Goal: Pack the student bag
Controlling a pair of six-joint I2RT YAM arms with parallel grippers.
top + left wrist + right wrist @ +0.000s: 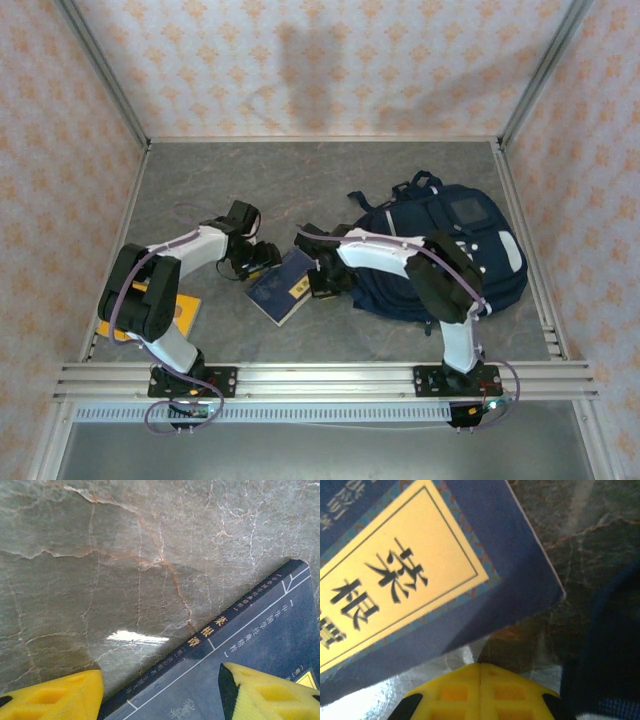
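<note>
Navy student bag (470, 245) flat, handle (424, 181) end toward far wall (320, 70).

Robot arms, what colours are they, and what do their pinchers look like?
The left arm and the right arm have white tubes with chunky black joints, and a thin purple cable runs along each. The left gripper and the right gripper have bright yellow fingers with a waffle pattern of hollows.

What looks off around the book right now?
The right fingers are shut on nothing, just beside the blue book's edge. The book lies askew on the table, not in the student bag.
</note>
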